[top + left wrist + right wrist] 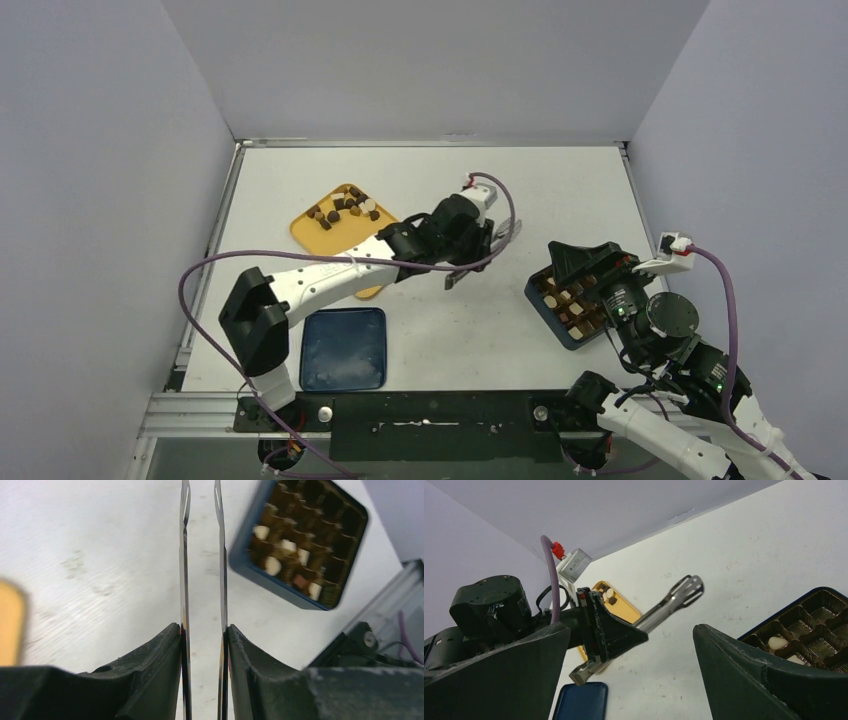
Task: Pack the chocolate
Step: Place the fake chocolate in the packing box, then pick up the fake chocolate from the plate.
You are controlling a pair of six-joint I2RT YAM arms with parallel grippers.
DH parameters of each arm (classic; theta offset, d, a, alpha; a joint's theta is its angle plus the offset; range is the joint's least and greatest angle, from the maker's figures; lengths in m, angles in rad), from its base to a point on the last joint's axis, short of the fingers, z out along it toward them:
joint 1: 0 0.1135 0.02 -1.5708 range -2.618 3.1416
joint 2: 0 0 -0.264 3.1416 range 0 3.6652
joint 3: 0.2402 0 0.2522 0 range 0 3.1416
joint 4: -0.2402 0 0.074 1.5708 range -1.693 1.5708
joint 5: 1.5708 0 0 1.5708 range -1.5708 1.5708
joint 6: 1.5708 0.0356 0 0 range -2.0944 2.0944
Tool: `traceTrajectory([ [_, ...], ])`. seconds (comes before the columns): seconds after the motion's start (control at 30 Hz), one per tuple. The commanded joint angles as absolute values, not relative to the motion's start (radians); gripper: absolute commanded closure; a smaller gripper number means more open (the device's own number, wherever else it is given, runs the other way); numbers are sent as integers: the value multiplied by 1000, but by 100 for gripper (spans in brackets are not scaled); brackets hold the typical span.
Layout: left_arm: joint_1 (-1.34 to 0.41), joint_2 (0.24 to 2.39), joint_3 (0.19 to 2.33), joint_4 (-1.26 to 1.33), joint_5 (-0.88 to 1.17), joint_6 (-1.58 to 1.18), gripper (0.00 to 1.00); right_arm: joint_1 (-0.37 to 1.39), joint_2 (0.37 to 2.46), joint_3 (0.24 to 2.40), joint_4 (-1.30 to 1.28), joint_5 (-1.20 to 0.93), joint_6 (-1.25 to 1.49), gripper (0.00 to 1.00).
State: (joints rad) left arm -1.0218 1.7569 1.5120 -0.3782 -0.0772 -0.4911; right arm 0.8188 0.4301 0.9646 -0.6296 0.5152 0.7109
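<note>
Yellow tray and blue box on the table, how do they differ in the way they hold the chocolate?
The yellow tray is flat and undivided; the blue box is split into small cells. On the yellow tray the chocolate lies loose, bunched at its far end; in the blue box pieces sit in separate cells, with some cells empty. Both hold chocolate.

Bare table (560, 185) lies open beyond the yellow tray (305, 232) and the compartment box (535, 300). The left arm (330, 272) and its tongs (669, 602) span the middle. The right gripper (585, 262) hangs over the box, and a blue lid (343, 348) occupies the near left.
</note>
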Motion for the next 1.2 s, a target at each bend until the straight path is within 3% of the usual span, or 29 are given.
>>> traceTrajectory([
  [0.0,-915,1641,1424,-433,-151,-503,66,815,436,964,-582,505,701,0],
  [0.43,-491,1437,1302,-659,-238,-434,65,816,452,938,-551,476,698,0],
  [0.7,-366,1424,1229,-693,-307,-402,65,816,483,938,-553,488,681,0],
  [1.17,-213,1452,1142,-627,-106,-382,65,817,499,942,-563,494,682,0],
])
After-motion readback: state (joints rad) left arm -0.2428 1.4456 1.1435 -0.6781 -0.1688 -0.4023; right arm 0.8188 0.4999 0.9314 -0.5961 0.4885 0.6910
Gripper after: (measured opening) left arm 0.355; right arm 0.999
